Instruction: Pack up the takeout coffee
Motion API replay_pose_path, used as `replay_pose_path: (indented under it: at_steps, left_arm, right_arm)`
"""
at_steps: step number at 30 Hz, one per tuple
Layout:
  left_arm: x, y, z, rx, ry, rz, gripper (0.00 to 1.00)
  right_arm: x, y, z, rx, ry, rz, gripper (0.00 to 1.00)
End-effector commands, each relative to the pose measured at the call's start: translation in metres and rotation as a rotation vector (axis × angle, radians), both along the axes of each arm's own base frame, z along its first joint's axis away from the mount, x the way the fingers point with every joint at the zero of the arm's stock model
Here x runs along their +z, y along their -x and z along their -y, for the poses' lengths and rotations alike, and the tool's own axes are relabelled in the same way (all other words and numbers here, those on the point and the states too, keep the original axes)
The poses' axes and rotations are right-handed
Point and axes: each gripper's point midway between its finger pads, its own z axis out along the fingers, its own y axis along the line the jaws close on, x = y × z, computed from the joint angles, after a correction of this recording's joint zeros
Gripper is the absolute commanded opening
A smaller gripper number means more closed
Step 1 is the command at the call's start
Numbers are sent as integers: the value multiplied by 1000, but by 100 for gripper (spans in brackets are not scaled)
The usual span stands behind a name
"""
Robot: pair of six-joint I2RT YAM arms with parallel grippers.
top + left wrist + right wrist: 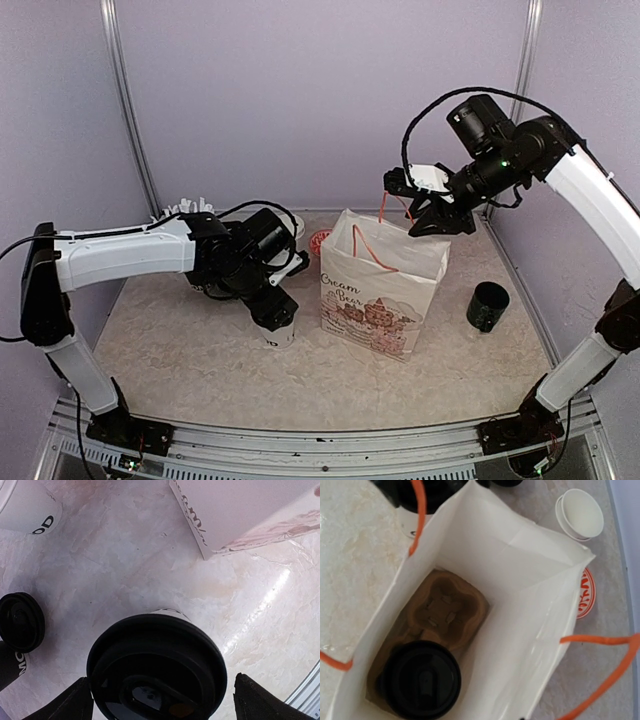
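One takeout coffee, a white cup with a black lid point(155, 670), stands on the table left of the paper bag point(370, 300). My left gripper point(272, 305) hangs right over it. Its jaws are open, one finger point(82, 702) on each side of the lid with a gap between. Below the gripper the white cup wall point(282, 335) shows. A second lidded cup point(422, 680) sits in a brown carrier tray point(445, 610) at the bottom of the bag point(520, 580). My right gripper point(440, 222) hovers at the bag's far right rim. Its fingers do not show in the right wrist view.
A black cylindrical pot point(488, 305) stands right of the bag. A cup of white straws point(190, 208) is behind the left arm. Stacked white cups and a red disc point(585, 595) lie behind the bag. Orange handles point(600, 640) stick out from its rim.
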Motion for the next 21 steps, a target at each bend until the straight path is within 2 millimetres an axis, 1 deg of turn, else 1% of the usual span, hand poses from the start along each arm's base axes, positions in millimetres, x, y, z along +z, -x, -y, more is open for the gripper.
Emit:
replay_pose_path:
  at_steps: [1, 4, 9, 12, 16, 21]
  left_arm:
    - [10, 9, -1, 19, 25, 16, 97]
    - [13, 12, -5, 28, 24, 9, 98]
    - [37, 7, -7, 51, 40, 48, 99]
    - [42, 7, -4, 46, 64, 40, 99]
    - [38, 7, -5, 34, 34, 4, 99]
    - [22, 9, -3, 31, 8, -77, 97]
  right_arm:
    - [6, 1, -1, 9, -22, -5, 33]
    - [8, 1, -1, 9, -25, -5, 34]
    - [9, 2, -1, 8, -27, -5, 34]
    - [8, 2, 0, 9, -25, -6, 35]
    - [7, 2, 0, 7, -23, -6, 35]
    - [6, 3, 1, 8, -19, -9, 35]
